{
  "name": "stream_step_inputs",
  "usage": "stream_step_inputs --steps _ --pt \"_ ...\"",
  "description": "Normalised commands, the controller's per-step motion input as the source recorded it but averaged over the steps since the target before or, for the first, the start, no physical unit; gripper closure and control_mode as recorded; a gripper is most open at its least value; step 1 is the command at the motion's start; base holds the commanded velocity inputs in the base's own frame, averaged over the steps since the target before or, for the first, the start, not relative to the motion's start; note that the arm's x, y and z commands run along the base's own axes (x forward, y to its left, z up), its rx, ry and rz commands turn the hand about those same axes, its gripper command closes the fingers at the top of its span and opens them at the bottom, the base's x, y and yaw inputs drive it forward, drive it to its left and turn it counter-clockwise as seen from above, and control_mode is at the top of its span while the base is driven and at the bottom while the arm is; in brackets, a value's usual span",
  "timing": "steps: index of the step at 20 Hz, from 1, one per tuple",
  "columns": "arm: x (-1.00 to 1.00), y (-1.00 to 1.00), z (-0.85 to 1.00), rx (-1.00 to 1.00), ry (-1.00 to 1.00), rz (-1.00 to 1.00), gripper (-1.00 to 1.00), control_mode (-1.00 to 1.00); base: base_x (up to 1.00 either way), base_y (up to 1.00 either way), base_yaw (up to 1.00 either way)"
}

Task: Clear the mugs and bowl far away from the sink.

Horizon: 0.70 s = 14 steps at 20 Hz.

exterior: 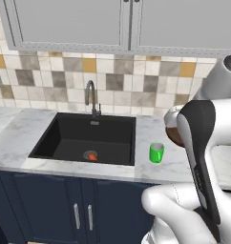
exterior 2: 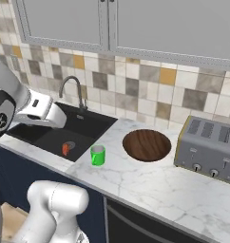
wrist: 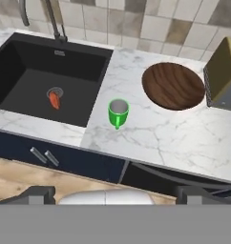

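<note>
Beside the sink (wrist: 50, 71), an unlabelled green mug (wrist: 118, 112) stands upright.

The robot's arm is hiding most of the bowl (exterior: 173, 134) in the left base view; the toaster (wrist: 224, 76) is running off the hand view's right edge.

wall: mixed tiles (exterior: 136, 81) | upper cabinets (exterior: 74, 21): grey | lower cabinets (exterior: 50, 209): navy | counter (exterior 2: 150, 185): marble
</note>
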Motion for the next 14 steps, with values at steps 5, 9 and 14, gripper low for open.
stream_step_inputs --steps 5,9,14 --pt "0.12 0.0 -0.28 0.06 0.0 0.01 -1.0 -1.0 0.0 0.0 0.0" --pt "0.17 0.0 -0.24 -0.01 0.05 0.0 -1.0 -1.0 0.0 0.0 0.0" --pt "0.37 0.0 -0.37 0.0 0.15 0.0 -1.0 -1.0 0.0 0.0 0.0"
